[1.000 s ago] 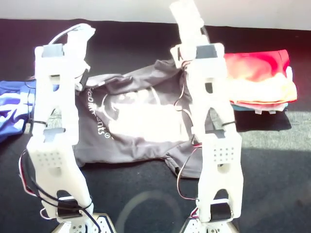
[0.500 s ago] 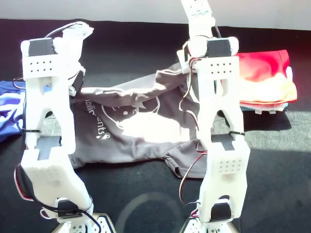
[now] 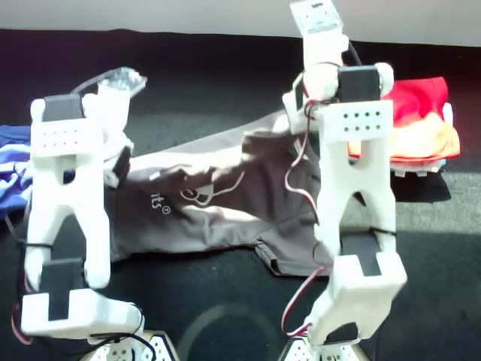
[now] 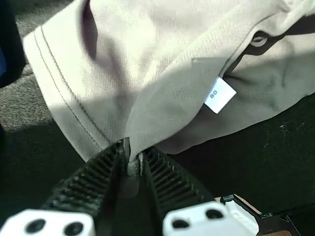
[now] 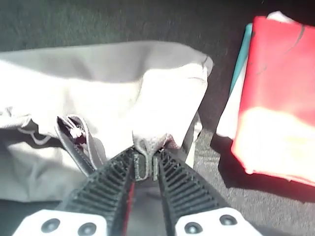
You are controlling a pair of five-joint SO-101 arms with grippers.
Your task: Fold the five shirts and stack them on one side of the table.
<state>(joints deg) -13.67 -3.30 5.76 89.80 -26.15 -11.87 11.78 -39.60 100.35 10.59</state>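
Grey shirt (image 3: 225,210): mid desk (image 3: 218,68), far edge lifted.
Folded stack (image 3: 421,128): just beside it, red on top.
Left tool (image 4: 132,160): pinching shirt cloth.
Right tool (image 5: 145,164): pinching shirt cloth too.
Risk: small pinches may slip, so the fold goes crooked.

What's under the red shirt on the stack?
A white layer and a teal edge peek out beneath the red shirt; the rest is covered, so the count is unclear.

Looks like a robotics lab / test bench: left arm (image 3: 68,188) & right arm (image 3: 353,195), white printed-plastic parts w/ exposed wires (image 3: 299,304), bases at near edge of black cloth-covered tabletop (image 3: 210,68). Plain pale wall (image 3: 150,13) on far side.
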